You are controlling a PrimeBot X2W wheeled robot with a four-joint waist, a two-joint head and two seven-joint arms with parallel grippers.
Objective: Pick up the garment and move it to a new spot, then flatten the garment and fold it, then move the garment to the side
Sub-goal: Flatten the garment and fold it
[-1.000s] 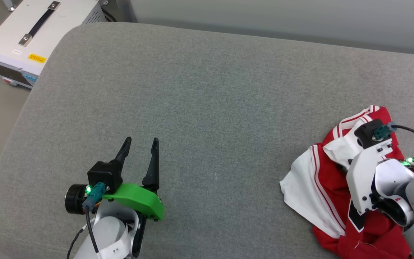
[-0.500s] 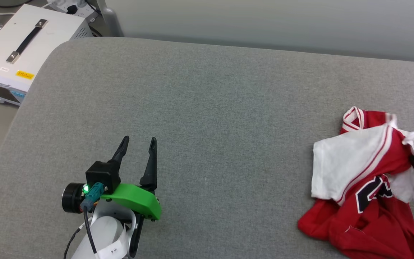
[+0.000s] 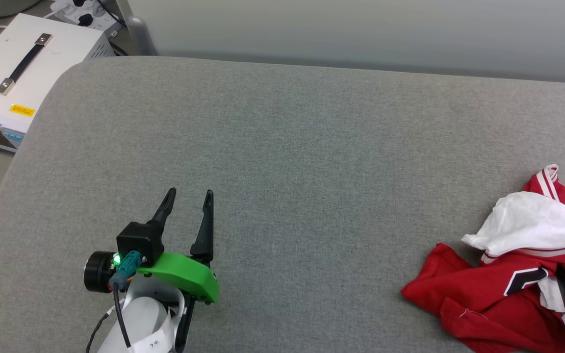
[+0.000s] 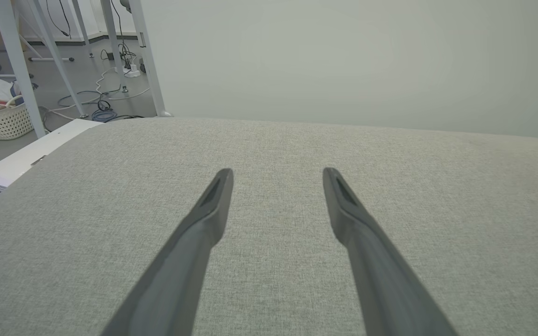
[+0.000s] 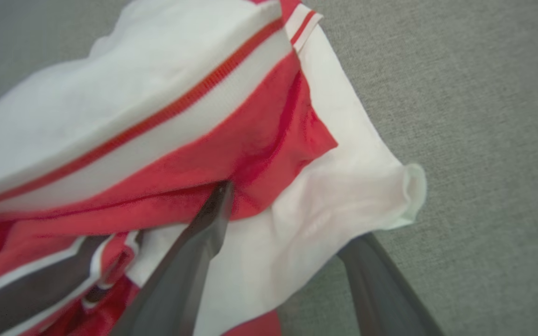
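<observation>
Garment: the garment [image 3: 478, 299] lay crumpled in a loose heap at the right end of the grey cushion [image 3: 282, 162], near its front edge. Red cloth spread low and one white sleeve [image 3: 527, 225] was bunched on top.
Garment's lie: it was bundled rather than flat, and a black, white-outlined letter showed among the folds. It looked set down in a fresh place and not yet spread.
Right gripper: the right gripper [image 5: 287, 214] was low over the heap at its near-right side, and its fingers [image 5: 189, 252] stood spread apart, pinching nothing. One tip rested against a red fold. White cloth draped across the gap and hid the other tip.
Reason, judged: wide jaws with slack cloth between them fit a release, or readying for a new hold on an edge.
Left gripper: the left gripper [image 3: 190, 193] hung well above bare cushion, well apart from the garment. Its fingers [image 4: 203, 224] were splayed and empty, likely parked clear until flattening needed two hands.
Grey cushion: a broad open stretch lay between the two grippers, room enough to spread the shirt.
White case: a white case [image 3: 22, 68] with a black handle sat off the cushion's far-left corner, away from the work.
</observation>
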